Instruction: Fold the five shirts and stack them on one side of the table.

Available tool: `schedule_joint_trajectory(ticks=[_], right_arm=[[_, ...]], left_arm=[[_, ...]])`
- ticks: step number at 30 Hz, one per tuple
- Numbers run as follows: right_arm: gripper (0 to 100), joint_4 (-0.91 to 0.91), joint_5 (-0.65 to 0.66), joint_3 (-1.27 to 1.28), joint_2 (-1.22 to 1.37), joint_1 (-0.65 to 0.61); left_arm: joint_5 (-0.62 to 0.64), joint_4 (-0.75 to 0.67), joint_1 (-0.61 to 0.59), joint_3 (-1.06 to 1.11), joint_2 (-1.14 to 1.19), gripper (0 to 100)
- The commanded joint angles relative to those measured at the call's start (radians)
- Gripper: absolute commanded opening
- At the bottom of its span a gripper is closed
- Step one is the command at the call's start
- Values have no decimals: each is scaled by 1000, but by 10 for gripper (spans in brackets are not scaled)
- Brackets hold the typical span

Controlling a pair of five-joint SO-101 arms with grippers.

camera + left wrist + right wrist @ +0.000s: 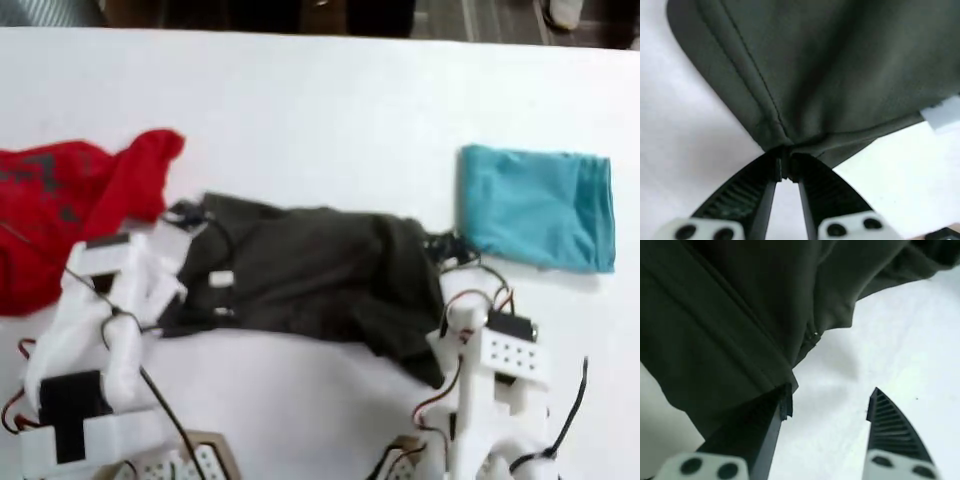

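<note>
A dark olive shirt (310, 275) lies crumpled across the table's middle. My left gripper (785, 170) is shut on a bunched hem of this dark shirt (830, 75); from above it sits at the shirt's left end (188, 216). At the shirt's right end my right gripper (830, 402) stands open just above the bare table, one finger (775, 412) against the edge of the dark shirt (730, 315). From above, the right gripper (442, 247) is between the dark shirt and a folded teal shirt (535, 205). A red shirt (70, 215) lies unfolded at the far left.
The white table (330, 100) has free room along its far half. Both arm bases and their loose wires (160, 400) crowd the near edge. The teal shirt lies close to the table's right side.
</note>
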Motion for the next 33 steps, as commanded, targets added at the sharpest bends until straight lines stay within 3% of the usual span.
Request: schedule_joint_trajectory(ticks=[1, 13, 19, 29, 33], right_arm=[[240, -45, -9, -11, 87, -8], [238, -61, -17, -38, 159, -5], [169, -45, -17, -44, 157, -16], [174, 51, -46, -66, 157, -122], [49, 35, -60, -78, 157, -128]], left_arm=[[3, -29, -8, 4, 9, 27], [80, -44, -11, 13, 9, 27], [80, -46, -11, 13, 9, 27], [80, -46, -11, 12, 11, 27], [80, -46, -9, 12, 11, 27]])
